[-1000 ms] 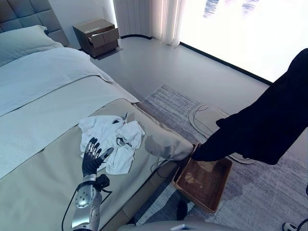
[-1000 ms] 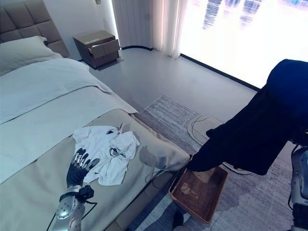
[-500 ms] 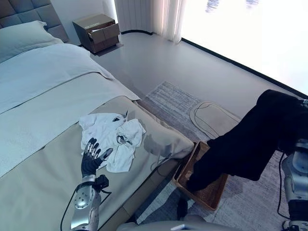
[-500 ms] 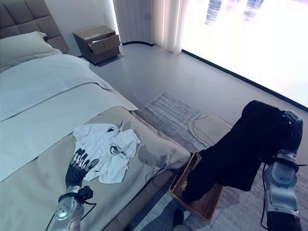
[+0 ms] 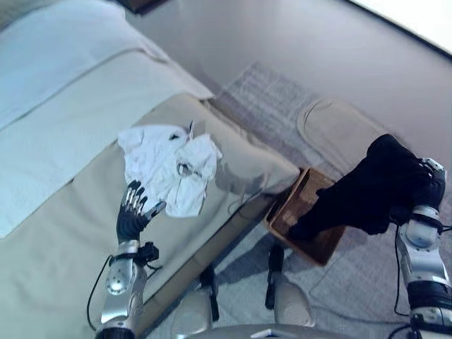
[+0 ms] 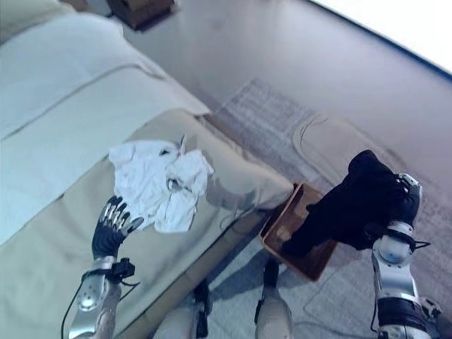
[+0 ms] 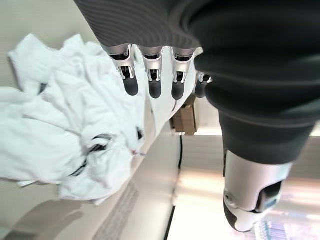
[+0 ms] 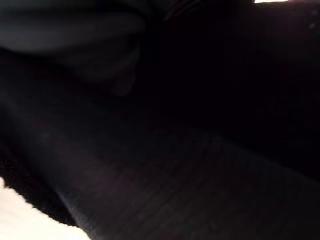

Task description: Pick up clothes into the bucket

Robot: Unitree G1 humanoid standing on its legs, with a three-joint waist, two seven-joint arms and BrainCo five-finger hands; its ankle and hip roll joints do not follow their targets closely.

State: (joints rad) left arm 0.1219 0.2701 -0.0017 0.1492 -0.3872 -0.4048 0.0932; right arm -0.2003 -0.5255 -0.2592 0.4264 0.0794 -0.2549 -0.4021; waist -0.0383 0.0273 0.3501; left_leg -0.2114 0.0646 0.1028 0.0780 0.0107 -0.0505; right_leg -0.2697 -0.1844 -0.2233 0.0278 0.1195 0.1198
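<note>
A crumpled heap of white clothes [image 5: 171, 173] lies on the beige bed cover near the bed's foot corner. My left hand [image 5: 133, 215] hovers open just short of that heap, its fingers [image 7: 150, 75] straight and holding nothing. On the floor beside the bed stands a brown woven basket [image 5: 288, 205]. My right hand [image 5: 429, 182] is shut on a black garment [image 5: 367, 198], which hangs down from it to the left, with the lower end reaching into the basket. The dark cloth covers the right wrist view.
The bed [image 5: 63, 233] takes up the left side, its edge running diagonally past the basket. A grey rug [image 5: 261, 106] with a pale oval mat [image 5: 339, 127] lies beyond the basket. A nightstand [image 6: 138, 8] stands at the far wall.
The camera has tilted down. My right hand has come lower and nearer with the black garment, which now bunches over the basket. The left hand stays by the white clothes.
</note>
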